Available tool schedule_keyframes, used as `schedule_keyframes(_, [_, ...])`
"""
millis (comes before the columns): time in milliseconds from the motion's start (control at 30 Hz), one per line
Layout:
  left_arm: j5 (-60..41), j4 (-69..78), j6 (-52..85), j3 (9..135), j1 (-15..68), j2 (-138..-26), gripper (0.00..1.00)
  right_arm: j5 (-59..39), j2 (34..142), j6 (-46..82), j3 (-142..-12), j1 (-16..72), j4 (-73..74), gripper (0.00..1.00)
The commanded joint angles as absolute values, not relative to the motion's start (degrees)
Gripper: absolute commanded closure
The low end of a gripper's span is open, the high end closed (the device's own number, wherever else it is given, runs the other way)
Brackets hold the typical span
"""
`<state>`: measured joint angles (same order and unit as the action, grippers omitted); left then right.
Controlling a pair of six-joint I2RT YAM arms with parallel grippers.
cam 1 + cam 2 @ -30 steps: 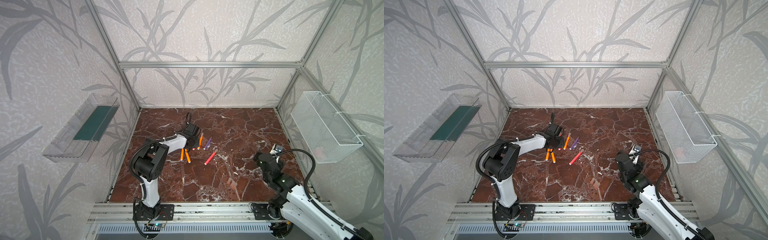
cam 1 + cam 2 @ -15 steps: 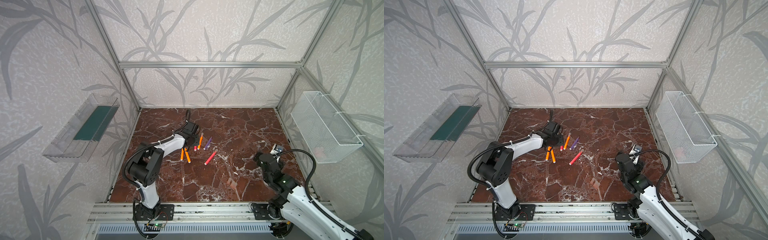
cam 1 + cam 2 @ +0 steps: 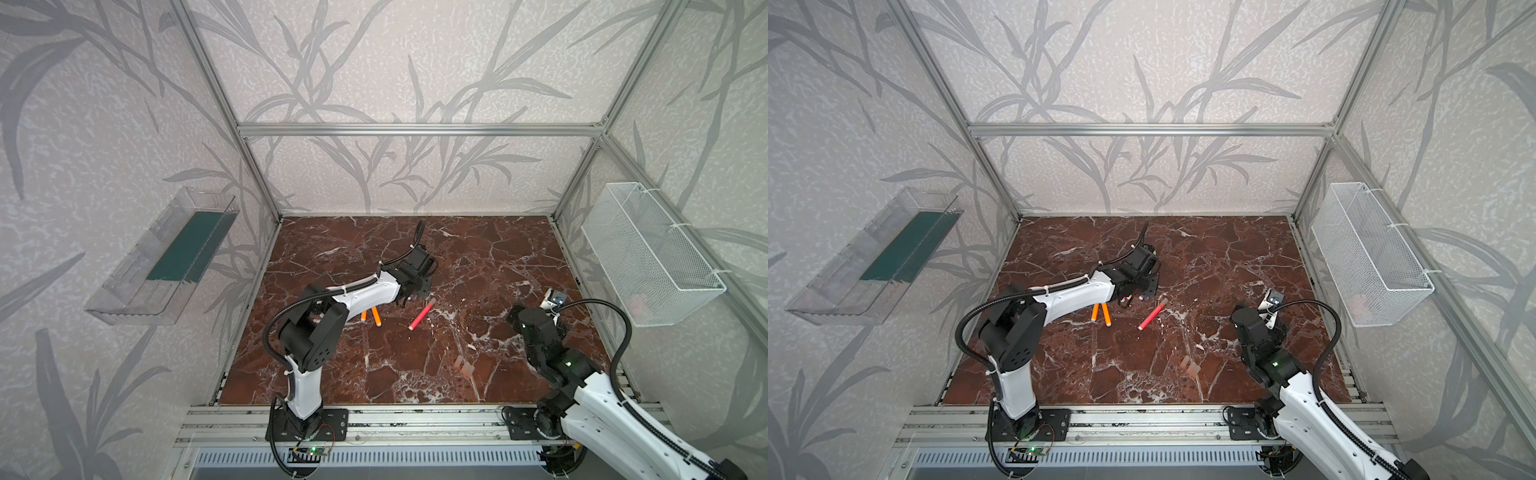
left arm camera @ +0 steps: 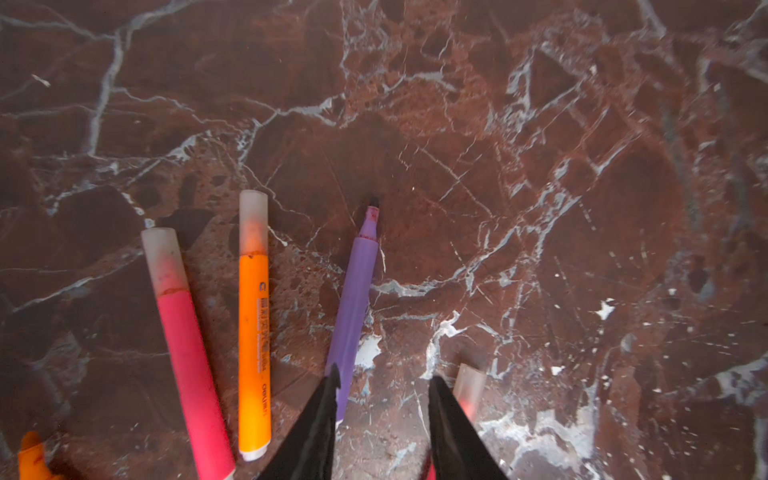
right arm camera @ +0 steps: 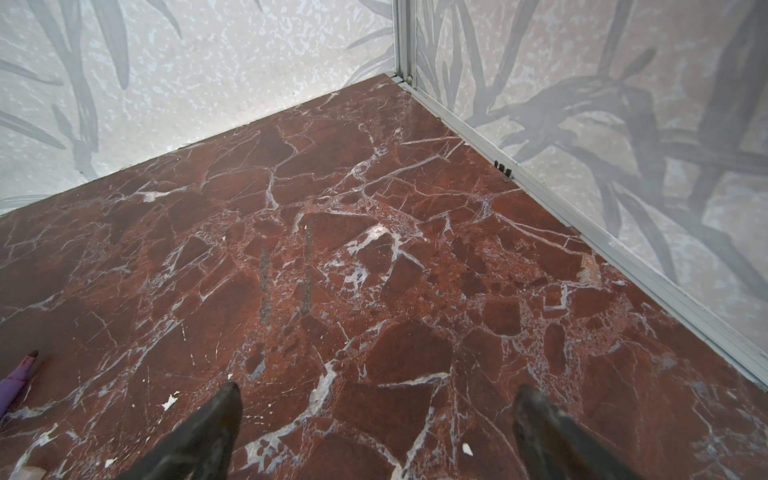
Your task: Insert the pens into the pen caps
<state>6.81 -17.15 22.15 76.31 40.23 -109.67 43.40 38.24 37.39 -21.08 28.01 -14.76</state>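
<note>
Near the middle of the desk [image 3: 478,257], the left pincer [image 4: 382,380] hangs low over the pens, its jaws partly open with only bare marble between them and nothing gripped. In the left wrist view one dark finger [image 4: 324,415] covers the butt of the uncapped purple pen [image 4: 353,299], whose dark tip lies on the marble. The other finger hides most of a red pen [image 3: 420,314], leaving little but its pale cap [image 4: 469,380] in sight. Beside the purple pen lie a capped orange pen [image 4: 253,345] and a capped pink pen [image 4: 187,353], the latter cut off by the frame edge. An orange stub [image 4: 31,457] is cut off too, and I cannot make out its end. In both top views the left arm [image 3: 365,293] hides most of this group, though two orange pens [image 3: 1107,316] poke out from under it. Two loose pen caps [image 3: 466,369] lie towards the front edge, faint against the marble. Near the right edge the right pincer [image 5: 376,415] stands wide open over bare marble, holding nothing.
</note>
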Motion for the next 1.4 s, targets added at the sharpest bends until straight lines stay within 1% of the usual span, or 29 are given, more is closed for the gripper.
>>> schedule_keyframes(0, [9.60, -20.58, 20.83, 79.36, 39.73, -112.45, 0.60, 43.68, 37.62, 36.87, -20.61, 27.71, -14.15, 0.00])
schedule_keyframes(167, [8.62, -21.55, 21.33, 80.64, 39.75, -115.09, 0.57, 43.55, 37.05, 36.88, -20.31, 27.62, -14.13, 0.01])
schedule_keyframes(367, [8.59, -21.97, 21.62, 80.90, 39.73, -116.82, 0.56, 43.33, 37.01, 36.83, -20.17, 27.72, -13.97, 0.00])
schedule_keyframes(667, [7.33, -22.21, 21.88, 80.33, 39.80, -118.89, 0.57, 43.27, 37.09, 36.89, -20.21, 27.66, -13.86, 0.01])
schedule_keyframes(767, [6.47, -22.46, 21.90, 80.49, 39.75, -119.58, 0.59, 43.31, 37.02, 36.83, -20.23, 27.68, -13.89, 0.01])
schedule_keyframes(800, [6.44, -22.43, 21.80, 80.43, 39.73, -119.69, 0.61, 43.32, 37.16, 36.87, -20.26, 27.73, -13.81, 0.01])
schedule_keyframes(867, [6.83, -22.71, 21.84, 80.36, 39.78, -119.77, 0.68, 43.33, 37.29, 36.87, -20.30, 27.64, -13.80, 0.01])
schedule_keyframes(933, [7.12, -22.17, 22.01, 79.56, 39.73, -119.30, 0.78, 43.33, 37.23, 36.89, -20.31, 27.68, -13.88, 0.01])
schedule_keyframes(1033, [6.95, -22.54, 22.06, 79.14, 39.77, -118.86, 0.85, 43.42, 37.08, 36.85, -20.21, 27.69, -13.97, 0.01])
schedule_keyframes(1233, [7.11, -21.91, 22.12, 79.23, 39.78, -118.41, 0.94, 42.97, 36.43, 36.88, -20.29, 27.69, -14.42, 0.00])
schedule_keyframes(1367, [4.35, -21.51, 21.75, 78.56, 39.80, -114.65, 0.97, 38.01, 33.64, 35.21, -21.60, 27.63, -16.64, 0.03])
